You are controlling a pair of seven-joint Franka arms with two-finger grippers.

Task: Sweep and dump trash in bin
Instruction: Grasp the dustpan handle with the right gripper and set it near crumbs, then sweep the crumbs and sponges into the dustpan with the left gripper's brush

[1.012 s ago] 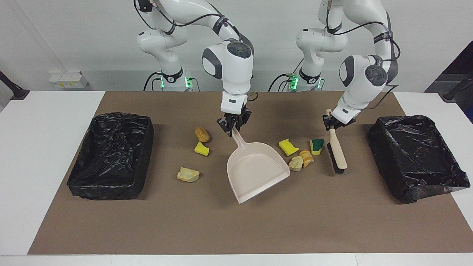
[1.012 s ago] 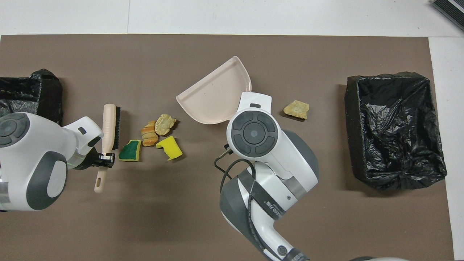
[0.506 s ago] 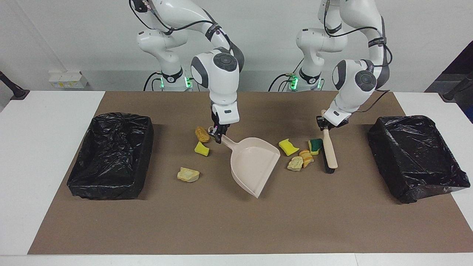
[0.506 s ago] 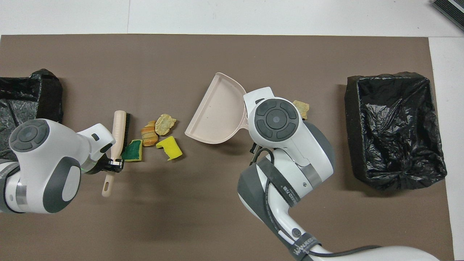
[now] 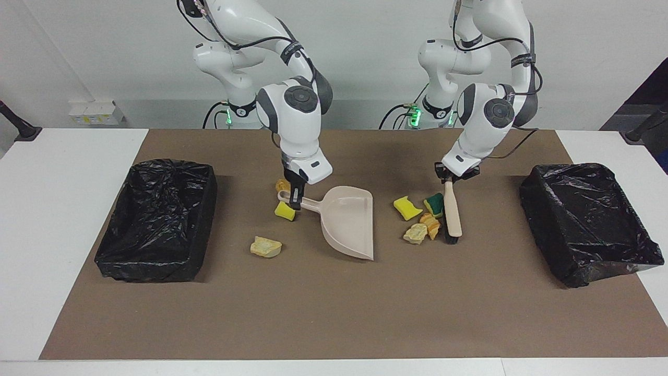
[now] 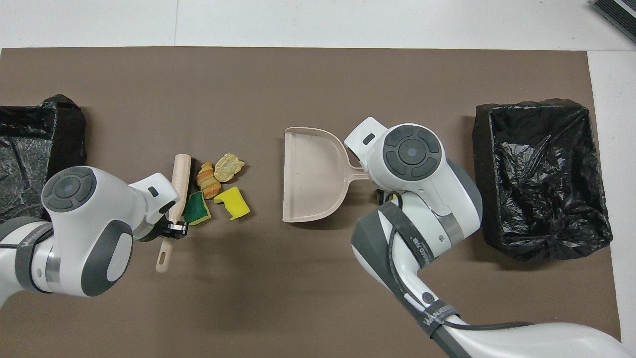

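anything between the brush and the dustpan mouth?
Four scraps clustered beside the brush; then bare mat up to the dustpan. Clearest in the overhead view.

A lab: two robot arms [image 5: 292, 104] at a white-walled table [image 5: 62, 209].

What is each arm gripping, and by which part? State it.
The left gripper holds the brush by its handle, partway along it. The right gripper holds the dustpan by its handle. Both jaws are shut on them.
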